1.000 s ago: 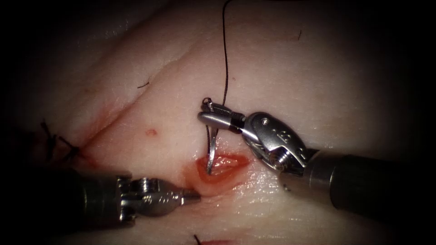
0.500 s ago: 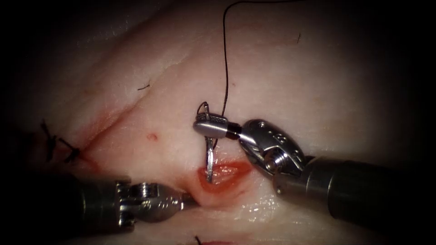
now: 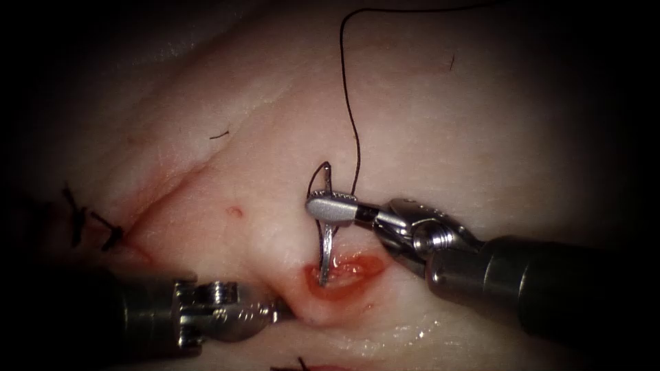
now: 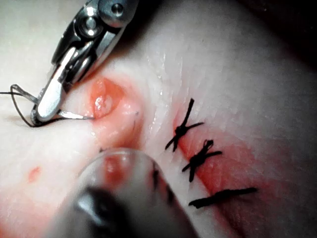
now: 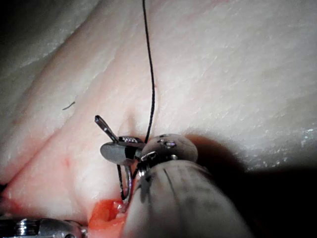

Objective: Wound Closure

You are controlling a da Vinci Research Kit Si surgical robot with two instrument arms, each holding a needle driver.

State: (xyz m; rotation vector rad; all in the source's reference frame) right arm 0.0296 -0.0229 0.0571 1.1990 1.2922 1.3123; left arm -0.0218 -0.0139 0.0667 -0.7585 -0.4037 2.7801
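Observation:
My right tool (image 3: 332,208) comes in from the right, jaws shut on the curved needle (image 3: 326,253) near its tail end. The needle hangs down from the jaws and its tip sits inside the open red cut (image 3: 344,276), at the cut's left edge. Dark thread (image 3: 347,103) runs up from the needle's tail and curves off to the right. The right wrist view has the same jaws (image 5: 119,148), needle tail (image 5: 105,126) and thread (image 5: 150,74). My left tool (image 3: 275,312) lies left of the cut, jaws shut on nothing, its tip pressed against the tissue (image 3: 426,103).
Dark finished stitches (image 3: 75,220) cross the closed stretch of the cut at far left, also in the left wrist view as stitches (image 4: 185,126). Short cut thread ends (image 3: 218,135) lie on the tissue. A small red spot (image 3: 236,211) marks the skin left of the needle.
My right tool has moved down and turned, carrying the needle tip lower into the cut. The left tool has drawn slightly left and down, its tip sinking into the tissue.

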